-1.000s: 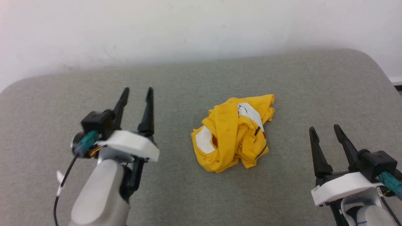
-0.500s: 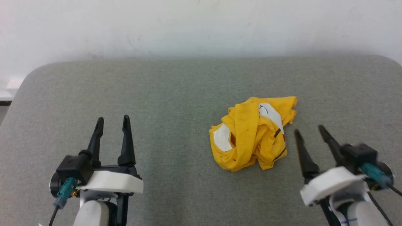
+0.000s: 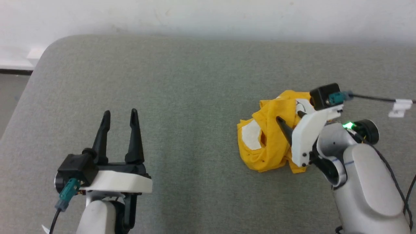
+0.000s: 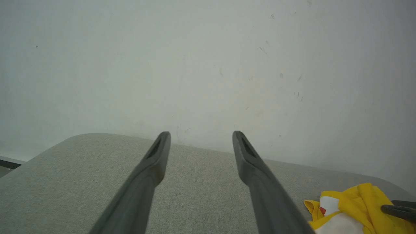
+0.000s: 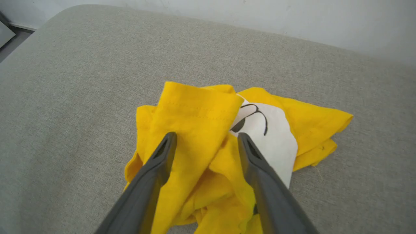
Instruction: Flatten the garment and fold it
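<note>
Right wrist view has your right gripper (image 5: 206, 138) open over the top fold of the garment (image 5: 195, 113) (crumpled on the grey pad (image 5: 65, 81), right of centre), so pinch one layer only and lift slowly; left gripper (image 3: 119, 115) sits open, well apart.

No text, brand, number or sign can be read in any view. The garment (image 5: 195, 130) carries a print, but it is a drawing, not lettering: thin black curved strokes on a white patch (image 5: 273, 143). A small white tag (image 3: 400, 107) sits on the black cable (image 3: 370, 97) at the right of the head view. It is too small to tell whether anything is written on it.
</note>
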You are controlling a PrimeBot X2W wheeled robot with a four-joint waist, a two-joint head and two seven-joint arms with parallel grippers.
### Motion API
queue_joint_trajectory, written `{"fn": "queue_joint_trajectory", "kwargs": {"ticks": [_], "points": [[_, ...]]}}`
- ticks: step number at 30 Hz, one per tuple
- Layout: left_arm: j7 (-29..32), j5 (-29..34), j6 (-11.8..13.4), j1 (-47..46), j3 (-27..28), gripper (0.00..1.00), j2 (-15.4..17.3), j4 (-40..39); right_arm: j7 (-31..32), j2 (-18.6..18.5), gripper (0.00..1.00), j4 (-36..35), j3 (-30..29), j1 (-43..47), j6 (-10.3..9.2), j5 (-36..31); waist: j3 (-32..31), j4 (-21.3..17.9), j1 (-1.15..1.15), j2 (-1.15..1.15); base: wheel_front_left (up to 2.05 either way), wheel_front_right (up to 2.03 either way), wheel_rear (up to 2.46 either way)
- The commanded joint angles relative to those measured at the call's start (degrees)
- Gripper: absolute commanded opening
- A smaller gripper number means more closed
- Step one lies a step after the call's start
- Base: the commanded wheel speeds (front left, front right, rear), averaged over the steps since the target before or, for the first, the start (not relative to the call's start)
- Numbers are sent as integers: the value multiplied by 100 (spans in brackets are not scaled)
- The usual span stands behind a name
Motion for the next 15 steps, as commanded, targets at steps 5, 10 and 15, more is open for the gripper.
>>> {"fn": "queue_joint_trajectory", "kwargs": {"ticks": [5, 10, 15], "points": [[-27, -101, 63, -170, -131, 100, -29, 1, 823, 8, 37, 399, 224, -464, -9, 11, 226, 238, -1, 0, 0, 0, 0], [-27, -91, 70, -146, -141, 100, -29, 34, 711, 8, 0, 143, 366, -467, -9, 92, 160, 194, -1, 0, 0, 0, 0], [-27, -32, 66, -20, -64, 100, -30, 108, 326, 8, 0, -568, 494, 178, -9, 484, -81, 18, -1, 0, 0, 0, 0]]}}
